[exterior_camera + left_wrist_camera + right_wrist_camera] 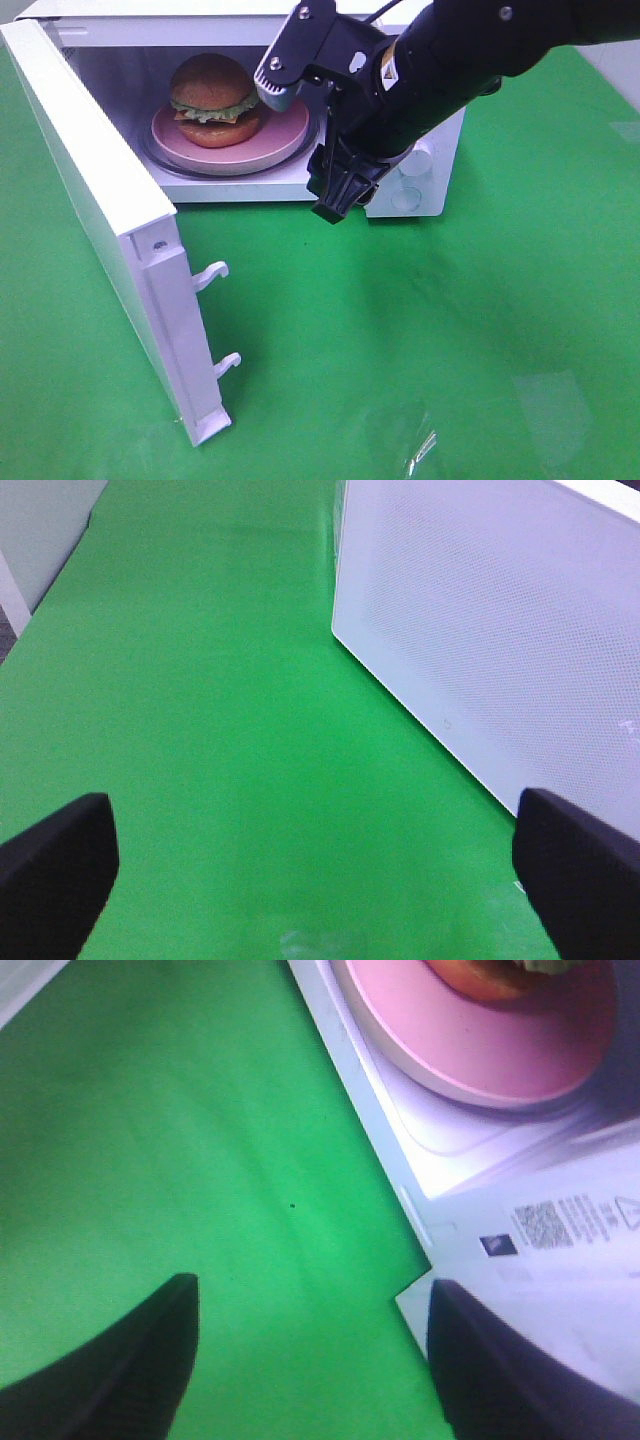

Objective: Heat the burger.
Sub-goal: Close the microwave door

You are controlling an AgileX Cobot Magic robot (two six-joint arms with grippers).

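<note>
The burger [212,100] sits on a pink plate [240,145] inside the open white microwave [250,190], at the back of the table. My right gripper [335,205] hangs just in front of the oven's lower right corner, by the control panel, open and empty. In the right wrist view the right gripper [310,1285] has dark fingers [120,1360] spread over green cloth, with the plate [480,1050] and a sliver of the burger [490,972] beyond. In the left wrist view my left gripper [315,825] is wide open and empty beside a white perforated panel [500,630].
The microwave door [90,180] swings out to the left towards the front, with two latch hooks [212,272] on its edge. Two knobs [405,195] sit on the oven's right panel. A green cloth [450,350] covers the table.
</note>
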